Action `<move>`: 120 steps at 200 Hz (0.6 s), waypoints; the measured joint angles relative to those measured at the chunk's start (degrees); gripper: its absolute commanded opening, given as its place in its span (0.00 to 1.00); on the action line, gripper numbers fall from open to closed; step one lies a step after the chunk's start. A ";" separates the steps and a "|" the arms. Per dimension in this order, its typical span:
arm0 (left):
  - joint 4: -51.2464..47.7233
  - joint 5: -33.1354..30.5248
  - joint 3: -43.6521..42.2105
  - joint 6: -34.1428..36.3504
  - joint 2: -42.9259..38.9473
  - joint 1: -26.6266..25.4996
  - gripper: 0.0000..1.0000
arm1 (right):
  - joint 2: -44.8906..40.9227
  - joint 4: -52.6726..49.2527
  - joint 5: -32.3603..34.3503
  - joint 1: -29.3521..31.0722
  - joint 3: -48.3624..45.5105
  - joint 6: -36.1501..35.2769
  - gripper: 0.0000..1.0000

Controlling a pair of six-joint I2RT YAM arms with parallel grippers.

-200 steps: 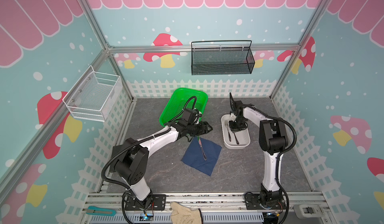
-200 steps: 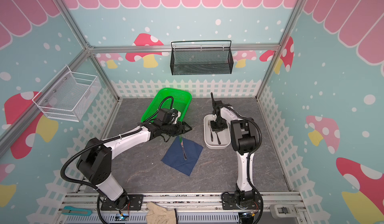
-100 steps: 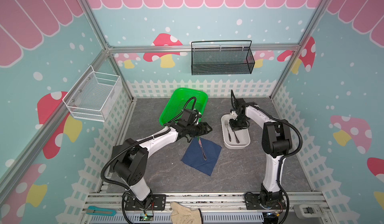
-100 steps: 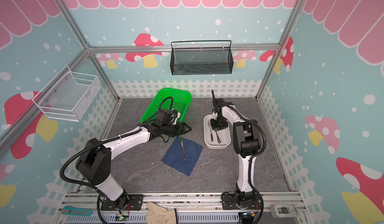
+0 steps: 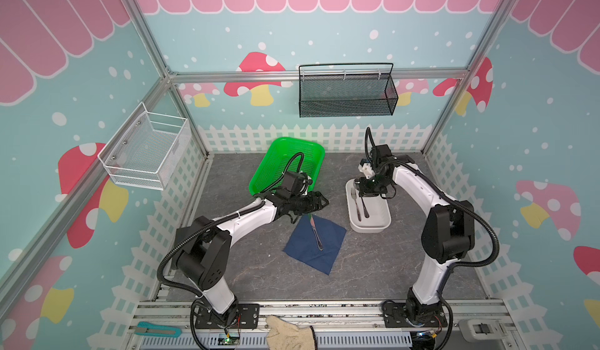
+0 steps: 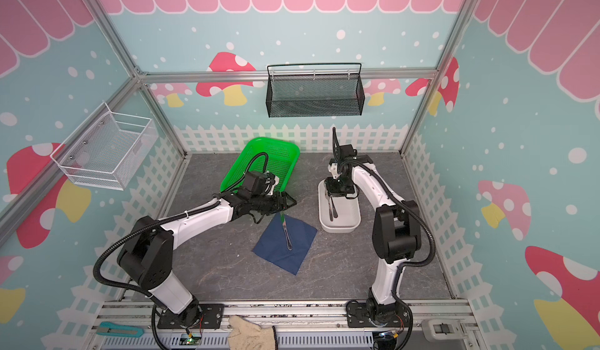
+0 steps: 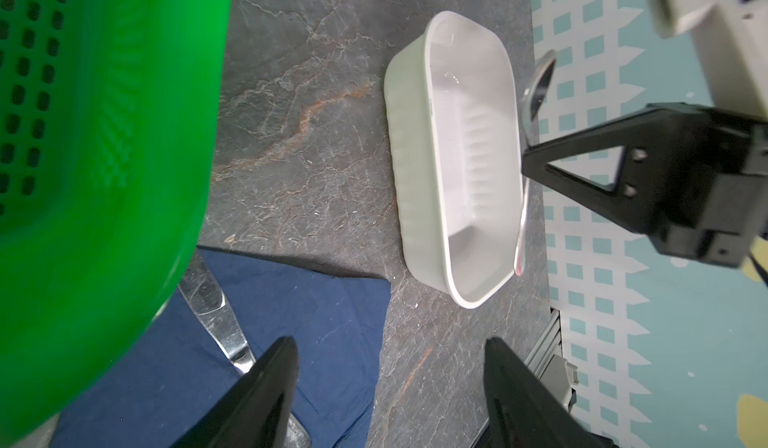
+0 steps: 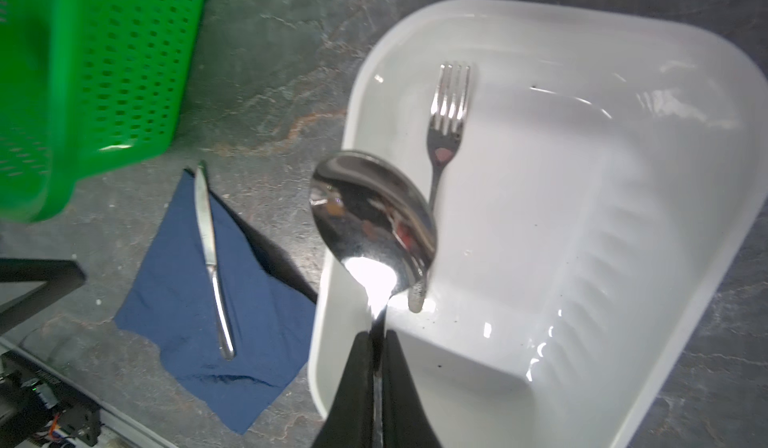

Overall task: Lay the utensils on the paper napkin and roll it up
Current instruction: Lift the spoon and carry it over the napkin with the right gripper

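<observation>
A green basket (image 5: 276,156) stands just behind the paper napkin (image 5: 329,247). A white tray (image 5: 370,229) sits near the napkin's right side, not touching it. The navy napkin lies flat on the table, cornerwise to my arms. My left gripper (image 5: 319,200) hangs over the napkin's far corner, jaws spread and empty. My right gripper (image 8: 377,338) is farther from the napkin, above the tray, pinching a spoon (image 8: 374,213) by its handle. A table knife (image 5: 316,233) runs from the napkin's far corner to its middle. I judge the spoon should land parallel beside it. A fork (image 8: 446,109) lies in the tray, not yet moved. Both wrist views show the pinch clearly.
</observation>
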 measured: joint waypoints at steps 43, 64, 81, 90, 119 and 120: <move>0.17 -1.07 -2.47 -0.24 -3.17 1.40 0.73 | -0.92 1.53 -2.34 7.21 -3.02 2.40 0.08; 0.46 -1.73 -4.44 -0.42 -5.53 2.14 0.73 | -0.35 3.02 -3.65 11.69 -4.48 4.26 0.08; 0.50 -2.45 -6.38 -0.63 -7.61 2.73 0.73 | 0.17 5.31 -5.18 14.99 -5.88 6.08 0.08; 0.59 -3.06 -7.65 -0.76 -8.83 3.02 0.73 | 0.44 6.67 -5.97 16.48 -6.71 7.06 0.08; 0.68 -3.89 -11.56 -1.09 -12.28 3.69 0.73 | 1.62 10.84 -7.50 19.50 -9.07 10.56 0.09; 0.68 -3.91 -11.74 -1.09 -12.48 3.74 0.73 | 1.68 11.02 -7.54 19.58 -9.18 10.60 0.09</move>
